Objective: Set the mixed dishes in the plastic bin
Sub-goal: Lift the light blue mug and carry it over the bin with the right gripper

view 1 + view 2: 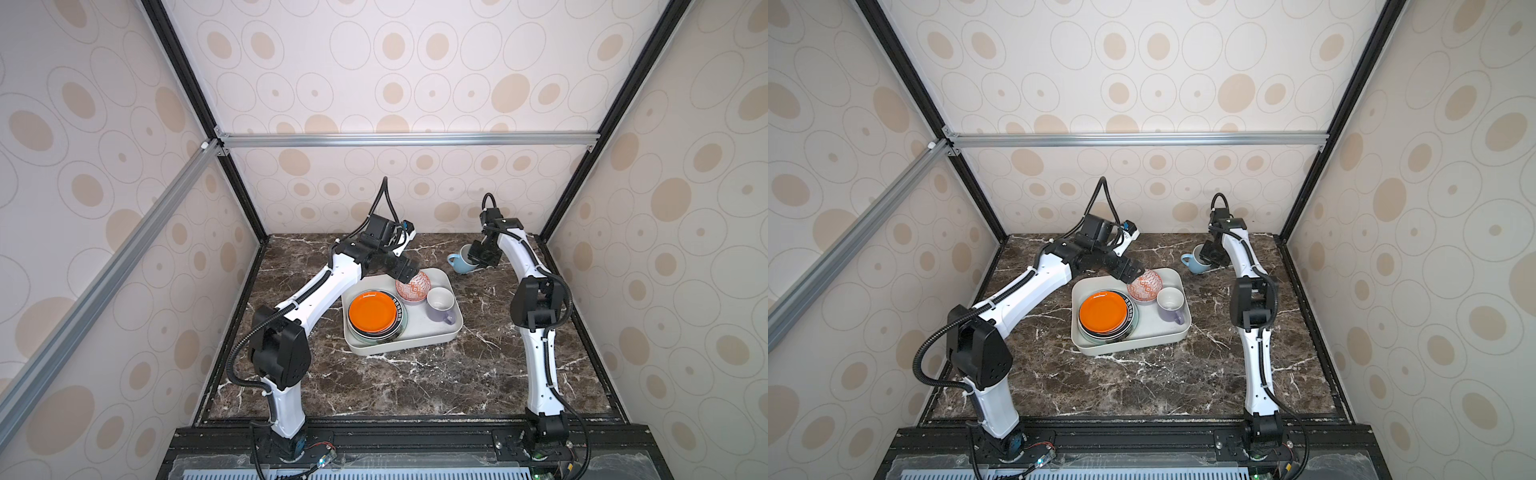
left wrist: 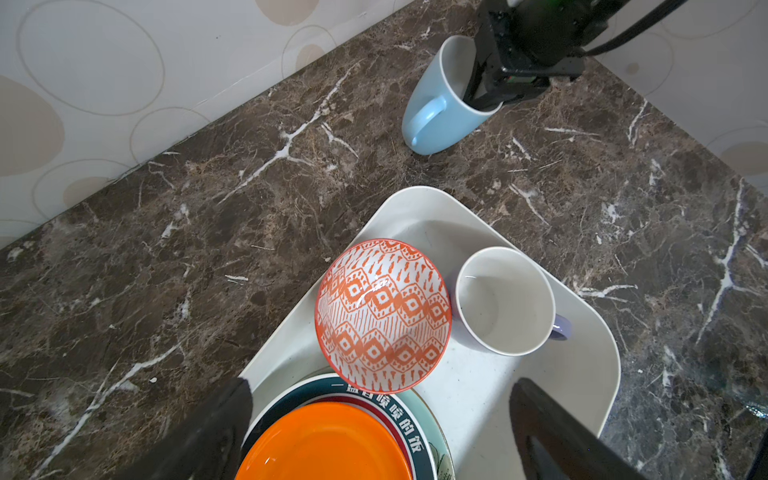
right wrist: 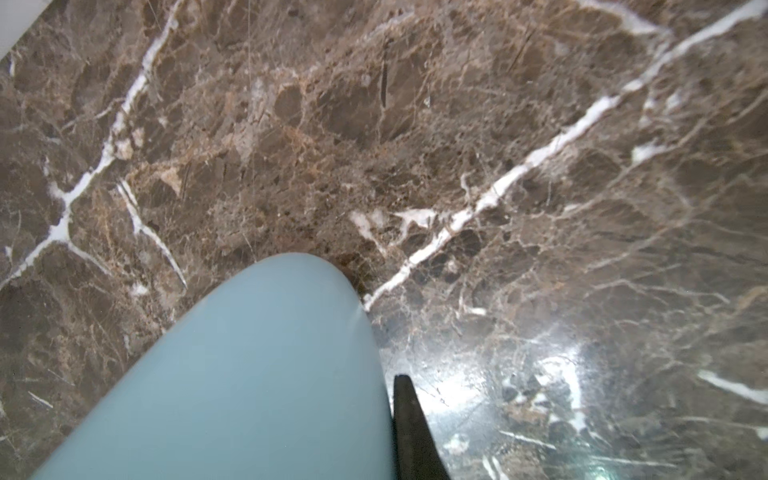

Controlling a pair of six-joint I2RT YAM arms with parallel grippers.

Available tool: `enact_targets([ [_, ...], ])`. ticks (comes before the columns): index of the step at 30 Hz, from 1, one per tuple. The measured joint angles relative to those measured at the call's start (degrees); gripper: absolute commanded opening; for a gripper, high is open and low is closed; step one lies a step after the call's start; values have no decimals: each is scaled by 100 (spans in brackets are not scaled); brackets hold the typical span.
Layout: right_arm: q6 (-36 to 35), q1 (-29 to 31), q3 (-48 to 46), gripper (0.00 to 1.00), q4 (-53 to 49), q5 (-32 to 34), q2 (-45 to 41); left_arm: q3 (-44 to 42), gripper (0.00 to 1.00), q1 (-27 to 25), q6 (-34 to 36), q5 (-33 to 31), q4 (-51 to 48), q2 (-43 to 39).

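The bin (image 1: 415, 347) holds plate stack (image 1: 372, 311) left, bowl (image 1: 415, 286) behind, mug (image 1: 441, 303) right; second mug (image 1: 459, 262) beyond its far corner.

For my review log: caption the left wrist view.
Red-patterned bowl, lavender mug and stacked plates in the bin; the right gripper clamps the tilted light blue mug.

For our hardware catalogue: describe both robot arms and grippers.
The left arm and right arm have white shells, black joints and black ribbed cable hoses fastened by white ties. The left gripper and right gripper are matte black with tapered fingers.

Top views look down; left wrist shares bin (image 1: 399, 347).
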Motion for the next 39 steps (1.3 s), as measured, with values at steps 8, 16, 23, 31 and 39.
enact_targets([
  [8, -232, 74, -4, 10, -562, 109, -903, -518, 98, 179, 98, 26, 289, -358],
  [16, -334, 669, -46, 10, -1169, 267, -1694, -1088, 99, 455, 153, 138, 575, -772],
  [23, -328, 1456, -258, 9, -1681, 334, -2055, -1598, 99, 588, 101, 157, 763, -1325],
  [31, -267, 2179, -522, 8, -2142, 348, -2170, -2151, 99, 588, 15, 138, 944, -1862],
  [39, -219, 2632, -706, 6, -2337, 348, -2179, -2470, 99, 590, -24, 90, 964, -2190],
])
